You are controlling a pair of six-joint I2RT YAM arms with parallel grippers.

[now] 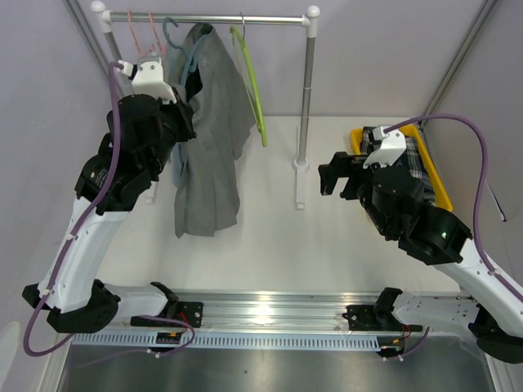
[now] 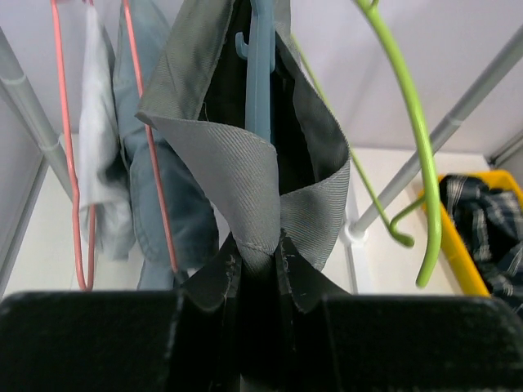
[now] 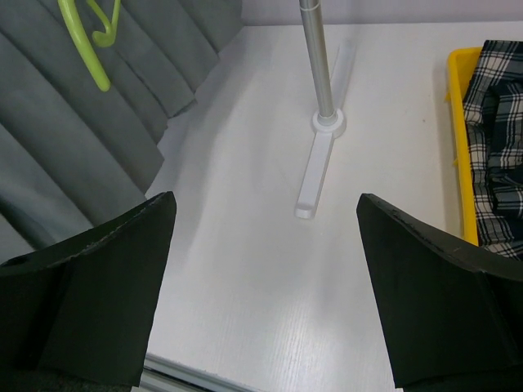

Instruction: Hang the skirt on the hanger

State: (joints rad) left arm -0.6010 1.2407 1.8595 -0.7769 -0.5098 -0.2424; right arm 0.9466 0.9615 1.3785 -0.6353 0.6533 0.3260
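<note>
Grey twill sits between the fingers of your left end effector [image 2: 260, 278], which are pressed together on the skirt [image 1: 208, 155] at its waistband, just under the blue hanger [image 2: 260, 82]. The skirt hangs below the rail [image 1: 278, 20], wrapped around that hanger. Whether it is seated properly on it is hard to tell from these angles. A green hanger [image 1: 252, 91] hangs beside it. Your right end effector [image 3: 261, 278] hovers over the white counter [image 3: 245, 204] near the rack's post [image 3: 317, 57], fingers spread wide and holding nothing.

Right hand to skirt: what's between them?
Top view: the rack pole and its foot stand between the right hand and the skirt.
</note>
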